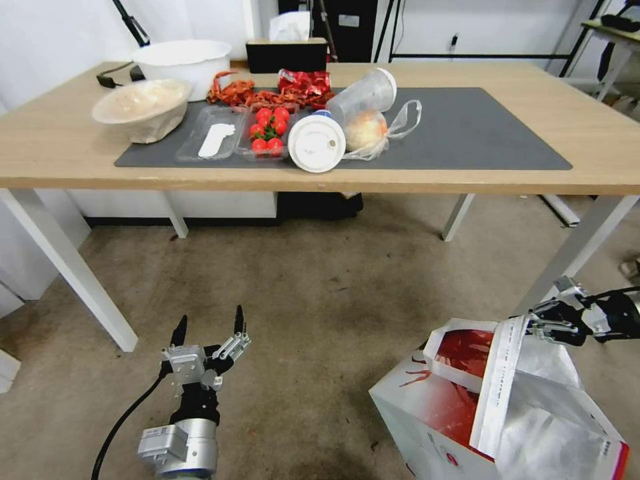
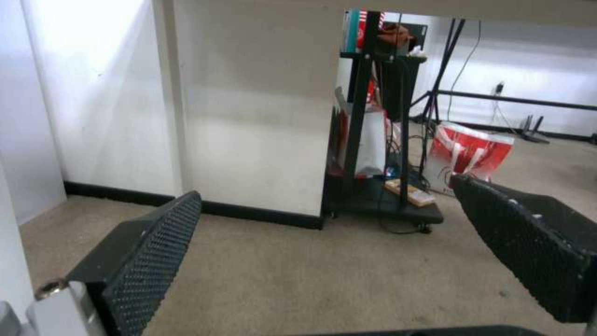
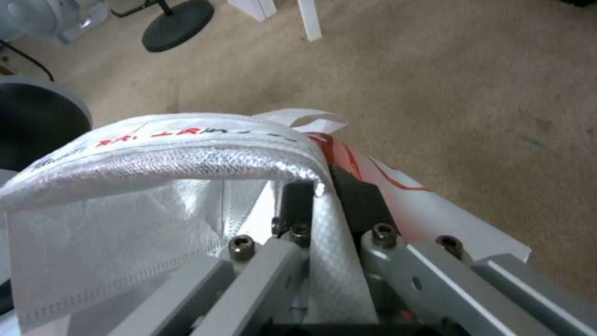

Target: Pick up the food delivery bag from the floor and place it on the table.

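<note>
The food delivery bag (image 1: 493,407), white with red artwork and a silver foil lining, is at the lower right of the head view, over the grey-brown floor (image 1: 320,300). My right gripper (image 1: 533,325) is shut on its foil-lined rim at the bag's top. In the right wrist view the rim (image 3: 329,242) is pinched between the two black fingers (image 3: 357,198). My left gripper (image 1: 210,320) hangs open low over the floor at the lower left, holding nothing; its two black pads (image 2: 149,261) stand wide apart. The light-wood table (image 1: 600,153) with a dark grey mat (image 1: 480,127) lies ahead.
The mat's left and middle hold bowls (image 1: 143,107), clear trays with tomatoes (image 1: 269,130), cups (image 1: 317,142), red wrappers and a small clear bag with a bun (image 1: 373,130). The mat's right part is bare. White table legs (image 1: 73,273) stand under the table.
</note>
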Robot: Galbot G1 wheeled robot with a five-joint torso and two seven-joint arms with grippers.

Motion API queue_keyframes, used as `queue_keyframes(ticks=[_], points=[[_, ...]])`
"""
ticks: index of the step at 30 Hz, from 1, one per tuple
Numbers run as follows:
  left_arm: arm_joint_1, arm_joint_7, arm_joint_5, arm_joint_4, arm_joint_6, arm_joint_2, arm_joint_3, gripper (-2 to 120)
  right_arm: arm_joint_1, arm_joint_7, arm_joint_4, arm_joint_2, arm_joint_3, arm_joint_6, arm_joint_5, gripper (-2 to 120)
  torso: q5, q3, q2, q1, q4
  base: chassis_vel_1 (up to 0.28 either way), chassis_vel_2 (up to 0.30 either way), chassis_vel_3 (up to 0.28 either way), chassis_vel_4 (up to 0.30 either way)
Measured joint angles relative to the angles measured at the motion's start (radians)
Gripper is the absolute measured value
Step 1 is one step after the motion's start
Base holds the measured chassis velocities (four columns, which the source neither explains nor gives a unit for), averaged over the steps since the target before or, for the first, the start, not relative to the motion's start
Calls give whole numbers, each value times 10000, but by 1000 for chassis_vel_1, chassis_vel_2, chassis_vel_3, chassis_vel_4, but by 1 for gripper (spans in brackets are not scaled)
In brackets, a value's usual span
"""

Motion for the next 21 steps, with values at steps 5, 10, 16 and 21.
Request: queue_keyframes(ticks=[5, 10, 16, 21], points=[[8, 0, 28, -12, -14, -16, 0, 100, 1, -16, 34, -9, 0, -10, 12, 0, 0, 125, 182, 54, -1, 0, 0, 0, 0], [15, 0, 29, -13, -18, -15, 0, 100, 11, -15, 104, -7, 0, -36, 32, 0, 0, 279, 393, 113, -1, 0, 0, 0, 0], [-1, 0, 22, -31, -22, -8, 3, 100, 38, 15, 203, -50, 0, -65, 121, 0, 0, 460, 667, 205, 0, 0, 0, 0, 0], [-5, 0, 19, -36, -22, -10, 16, 100, 40, 59, 321, -71, -1, -110, 224, 0, 0, 609, 864, 254, 0, 0, 0, 0, 0]])
